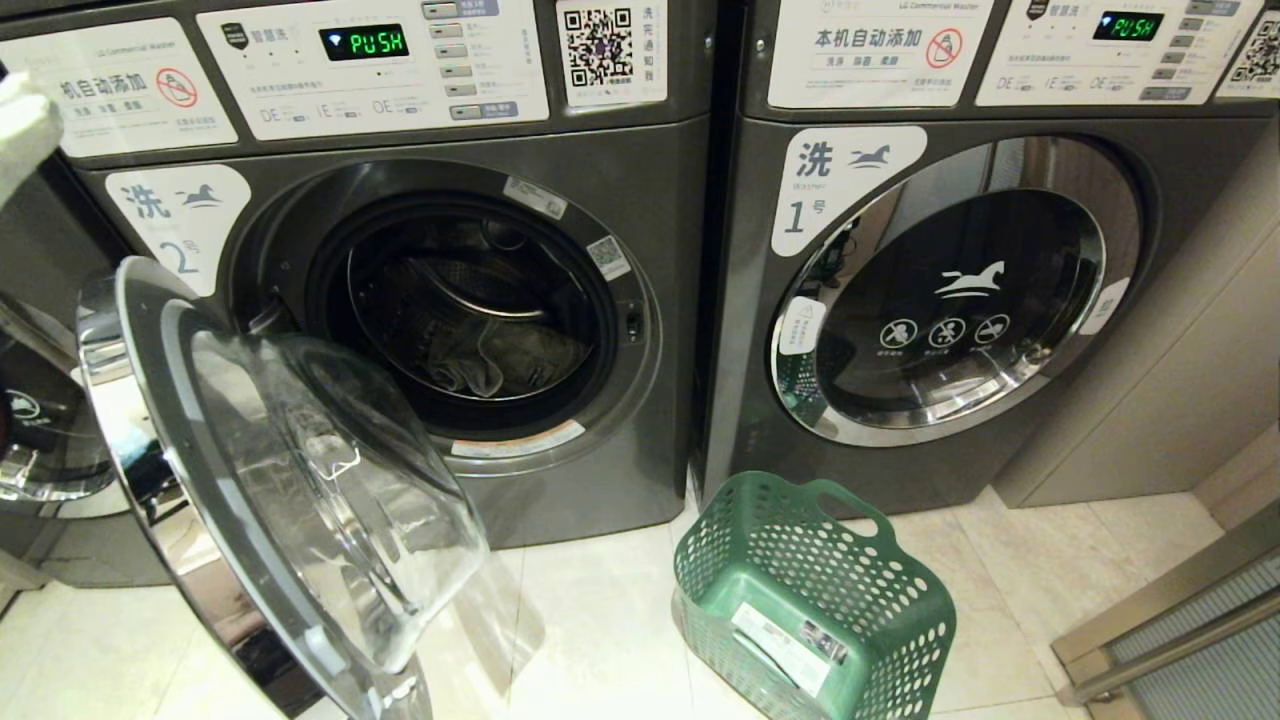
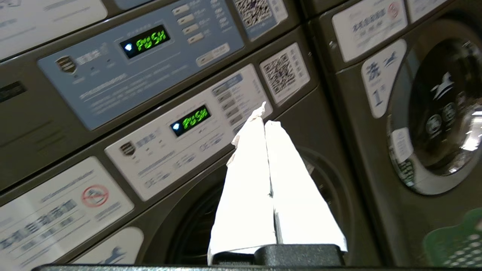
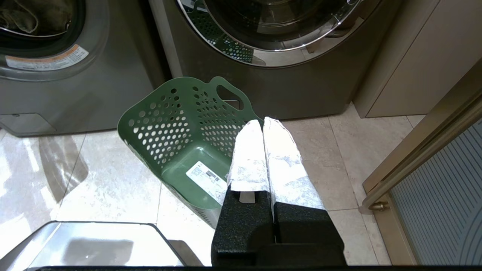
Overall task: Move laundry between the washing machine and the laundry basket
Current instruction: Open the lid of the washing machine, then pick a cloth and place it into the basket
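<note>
With the left gripper pressed together and empty up by the washer's panel, you could snag its open door reaching the laundry inside the drum.

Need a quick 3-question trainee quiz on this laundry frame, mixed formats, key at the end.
1. True or false: the door of the washing machine marked 2 stands open.
2. Where is the laundry? A) in the laundry basket B) in the drum of the washing machine C) on the floor
3. In a word, how do the fingers of the left gripper and right gripper stand?

Key: 1 true. 2 B; the laundry basket on the floor in front of the machine marked 1 holds no cloth. 3 Shut; neither holds anything.
</note>
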